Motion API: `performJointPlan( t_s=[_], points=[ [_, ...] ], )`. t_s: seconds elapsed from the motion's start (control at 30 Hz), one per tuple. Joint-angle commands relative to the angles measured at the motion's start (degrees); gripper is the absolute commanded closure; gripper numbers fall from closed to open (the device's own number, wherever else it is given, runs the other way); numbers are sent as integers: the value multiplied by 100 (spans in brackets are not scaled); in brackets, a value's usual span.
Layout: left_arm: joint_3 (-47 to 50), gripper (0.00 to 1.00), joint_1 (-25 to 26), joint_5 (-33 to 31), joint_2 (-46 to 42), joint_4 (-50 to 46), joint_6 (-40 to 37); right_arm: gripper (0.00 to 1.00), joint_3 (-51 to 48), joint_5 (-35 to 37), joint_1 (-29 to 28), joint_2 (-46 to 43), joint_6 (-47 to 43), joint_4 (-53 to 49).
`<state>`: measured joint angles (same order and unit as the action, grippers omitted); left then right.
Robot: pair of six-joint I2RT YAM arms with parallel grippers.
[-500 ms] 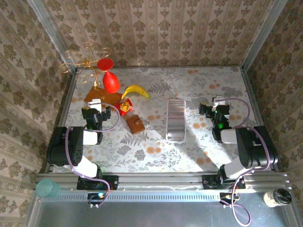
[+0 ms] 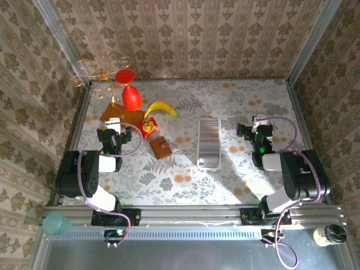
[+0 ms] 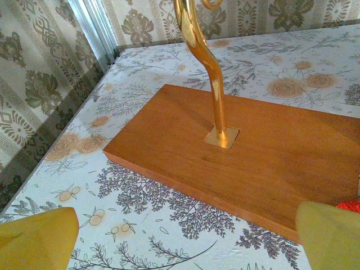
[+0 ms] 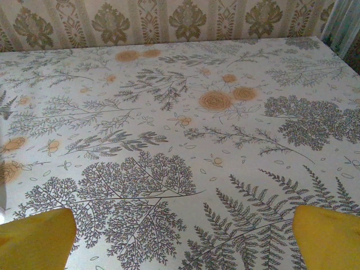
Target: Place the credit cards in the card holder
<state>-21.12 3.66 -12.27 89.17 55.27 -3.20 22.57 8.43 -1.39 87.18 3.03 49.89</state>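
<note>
Both claws stand wide and empty. The left gripper point(image 2: 115, 133) faces a flat orange-brown wooden board point(image 3: 236, 163), and the right gripper point(image 2: 256, 131) faces the bare floral-patterned table point(image 4: 169, 112). The long silver-grey ridged tray point(image 2: 208, 143) lies to the right claw's left. The small brown leather card holder point(image 2: 161, 148) sits just right of the left claw. No card looks lifted yet; no loose card is in sight. The holder lies shut.

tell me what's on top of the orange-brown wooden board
A curved gold metal rod stands on the orange-brown wooden board, fixed by a small square gold plate. Whatever lies beneath the board is hidden.
</note>
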Motion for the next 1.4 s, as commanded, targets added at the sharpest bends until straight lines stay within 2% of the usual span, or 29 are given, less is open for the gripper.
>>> performJointPlan(
  t_s=[0.0,0.37,0.53,0.63,0.7,0.77,0.87,0.93,1.0,1.03,1.07,1.13,1.23,1.37],
  points=[
    [-31,0,-45,-12,14,0,102,0,28,143,-29,28,31,-23],
    [-11,0,-33,-12,8,28,88,0,12,142,-28,20,31,-5],
    [-47,0,-19,124,-233,-253,24,0,39,130,-28,-4,23,-59],
    [-80,0,48,182,-441,-470,-102,0,30,101,-60,-355,-31,-318],
    [-41,0,191,107,-810,-724,-234,0,90,115,-107,-1025,-38,-985],
    [-102,0,366,-92,-1338,-1290,-271,0,228,155,-107,-1712,183,-1908],
    [-498,0,485,-122,-2246,-2857,49,0,451,446,-107,-2755,949,-3204],
    [-877,0,475,-473,-2727,-3978,879,0,688,526,-60,-3360,1487,-4242],
    [-1402,0,372,-1236,-3128,-5631,2597,0,1036,634,-3,-3877,2063,-5562],
    [-1578,0,223,-1067,-3277,-6262,3095,0,1116,670,29,-4042,2253,-5895],
    [-1667,0,20,-508,-3457,-6664,3270,0,1182,488,81,-4222,2294,-6159],
    [-1591,0,-324,599,-3800,-6869,3163,0,1268,26,121,-4436,2332,-6426],
    [-1213,0,-589,1184,-4402,-7105,4021,0,1626,-707,117,-4463,2484,-6838],
    [-871,0,-870,2364,-4874,-7345,4302,5,2253,-1934,44,-4004,2671,-7309]
  ],
)
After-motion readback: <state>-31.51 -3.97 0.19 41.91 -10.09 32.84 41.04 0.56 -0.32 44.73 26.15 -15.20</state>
